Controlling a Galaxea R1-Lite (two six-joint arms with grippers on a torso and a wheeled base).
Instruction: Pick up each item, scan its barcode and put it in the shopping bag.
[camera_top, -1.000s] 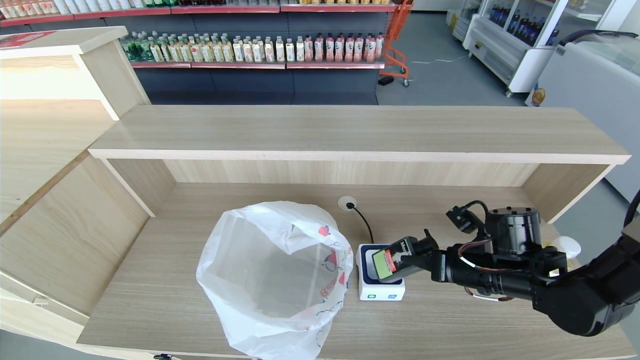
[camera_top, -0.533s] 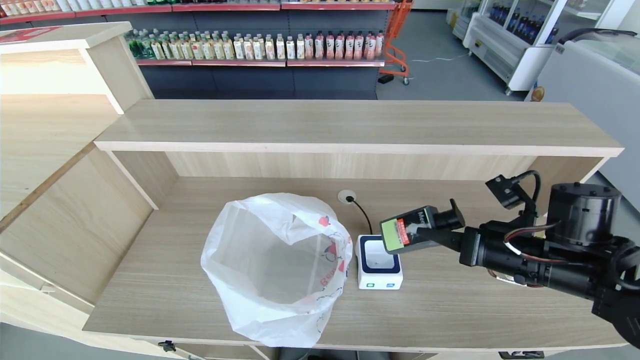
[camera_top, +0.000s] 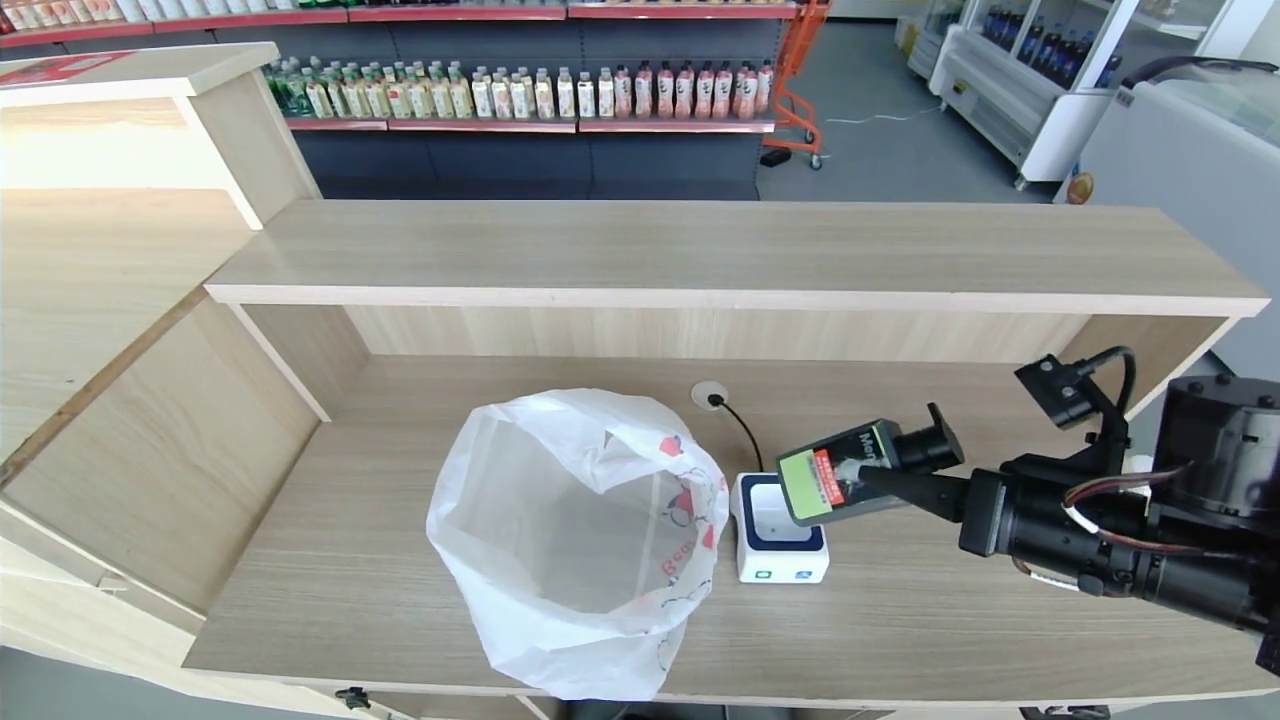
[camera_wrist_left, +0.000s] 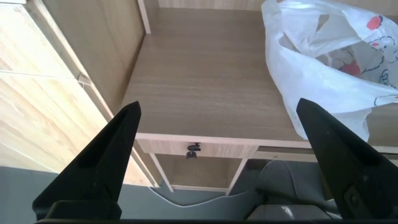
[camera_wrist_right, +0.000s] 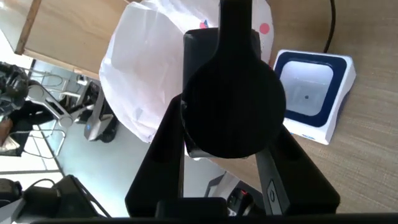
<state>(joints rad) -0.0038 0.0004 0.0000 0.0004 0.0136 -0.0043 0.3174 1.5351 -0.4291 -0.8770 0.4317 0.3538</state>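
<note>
The right gripper (camera_top: 885, 462), fingers pinching the box (camera_top: 835, 485), has lifted it off the scanner (camera_top: 782, 560). The scan seems done, so the bag (camera_top: 580, 540) comes next. The left gripper (camera_wrist_left: 219, 109) has its fingers spread.

— What does the item look like?
— It's a dark bottle (camera_top: 835, 483) with a black cap and a green-and-red label. It is held on its side in the air, with the right pincer (camera_top: 872, 480) clamped around its body and the cap end toward the arm
— Where is it?
— Raised above the surface, close to the scanner (camera_top: 782, 548), by its far right corner. The scanner is a white box with a blue-framed window facing up
— And the shopping bag?
— The shopping bag (camera_top: 560, 560) is thin white plastic with red print. It stands just left of the scanner, mouth open upward, sagging over the surface's near edge
</note>
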